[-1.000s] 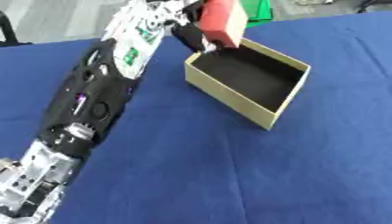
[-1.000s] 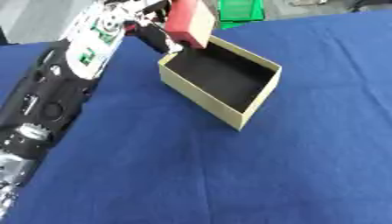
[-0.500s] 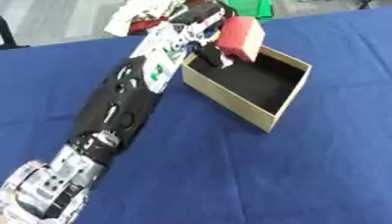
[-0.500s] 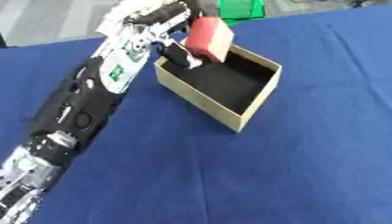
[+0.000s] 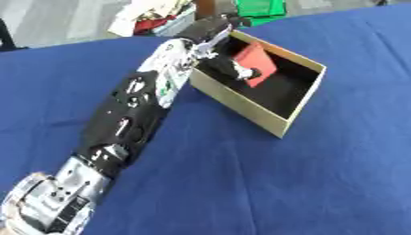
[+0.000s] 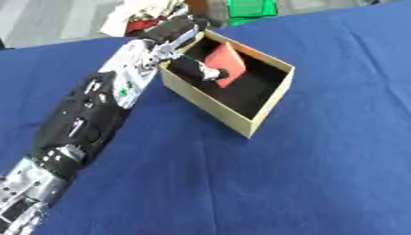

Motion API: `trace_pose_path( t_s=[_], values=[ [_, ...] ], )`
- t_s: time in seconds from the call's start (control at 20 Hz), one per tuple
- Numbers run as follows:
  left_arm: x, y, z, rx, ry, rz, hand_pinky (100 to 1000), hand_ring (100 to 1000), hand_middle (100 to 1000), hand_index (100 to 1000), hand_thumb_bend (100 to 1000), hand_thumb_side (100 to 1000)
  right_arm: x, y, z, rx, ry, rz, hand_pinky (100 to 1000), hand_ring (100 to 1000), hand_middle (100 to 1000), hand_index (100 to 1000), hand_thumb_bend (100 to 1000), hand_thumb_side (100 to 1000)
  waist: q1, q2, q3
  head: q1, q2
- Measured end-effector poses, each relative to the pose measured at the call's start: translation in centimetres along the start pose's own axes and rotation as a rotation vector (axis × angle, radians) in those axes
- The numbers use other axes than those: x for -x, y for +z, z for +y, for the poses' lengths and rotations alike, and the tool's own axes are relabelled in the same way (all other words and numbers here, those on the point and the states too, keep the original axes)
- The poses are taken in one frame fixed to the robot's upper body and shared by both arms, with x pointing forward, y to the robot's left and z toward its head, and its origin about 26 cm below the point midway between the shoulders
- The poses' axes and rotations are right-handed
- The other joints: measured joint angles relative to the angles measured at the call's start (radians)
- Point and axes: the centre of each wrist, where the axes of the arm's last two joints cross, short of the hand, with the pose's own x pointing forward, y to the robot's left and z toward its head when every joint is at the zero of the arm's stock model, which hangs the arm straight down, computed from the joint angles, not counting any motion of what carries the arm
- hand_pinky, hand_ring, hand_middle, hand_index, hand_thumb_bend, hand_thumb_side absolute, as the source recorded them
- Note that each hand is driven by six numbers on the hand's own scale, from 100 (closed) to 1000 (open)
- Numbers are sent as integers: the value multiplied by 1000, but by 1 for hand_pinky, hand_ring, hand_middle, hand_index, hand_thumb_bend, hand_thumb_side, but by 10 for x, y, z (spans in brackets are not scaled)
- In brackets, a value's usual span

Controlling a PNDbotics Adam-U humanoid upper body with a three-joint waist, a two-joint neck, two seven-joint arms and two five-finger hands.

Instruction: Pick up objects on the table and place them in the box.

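Note:
A tan cardboard box (image 5: 239,106) with a dark inside stands on the blue table, a little askew. A red block (image 5: 255,63) is down inside it, tilted against the far-left part of the floor. My left arm runs up from the lower left corner, and my left hand (image 5: 210,40) reaches over the box's near-left wall. Its fingers (image 5: 240,71) are curled at the block's lower edge and pinch it. The far side of the block is hidden by the box wall in neither view. My right hand shows in no view.
A green object (image 5: 261,7) sits beyond the table's far edge, with white and red clutter (image 5: 151,14) to its left. The blue cloth (image 5: 321,183) spreads wide in front of and to the right of the box.
My left hand has brought the red block down from above the box's far-left corner into the box. The arm has stretched further forward.

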Motion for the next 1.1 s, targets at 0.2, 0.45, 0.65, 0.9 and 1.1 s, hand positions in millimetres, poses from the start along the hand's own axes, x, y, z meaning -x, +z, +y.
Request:
trace_pose_path(
  t_s=[0.2,0.45,0.65,0.9,1.1],
  values=[
    [4,1,-5,-20,-37,24,802,859,872,931,761,572,0,0,0,1,1,2,822,792,785,838,100,952,0,1,0,0,0],
    [7,2,-7,-33,-45,30,793,854,866,926,698,568,0,0,0,2,1,5,822,792,785,838,100,952,0,2,0,-1,0],
    [8,3,-7,-50,-25,26,778,843,855,918,582,542,2,3,0,-1,4,14,822,792,785,838,100,951,-2,2,6,-4,2],
    [2,8,5,-94,23,-17,765,834,852,920,440,557,7,9,-1,0,16,43,821,792,785,837,100,949,-11,-13,34,-21,21],
    [6,20,20,-131,50,-43,746,825,843,911,372,547,10,13,-3,4,27,65,821,792,785,838,100,947,-20,-32,64,-41,38]
  ],
)
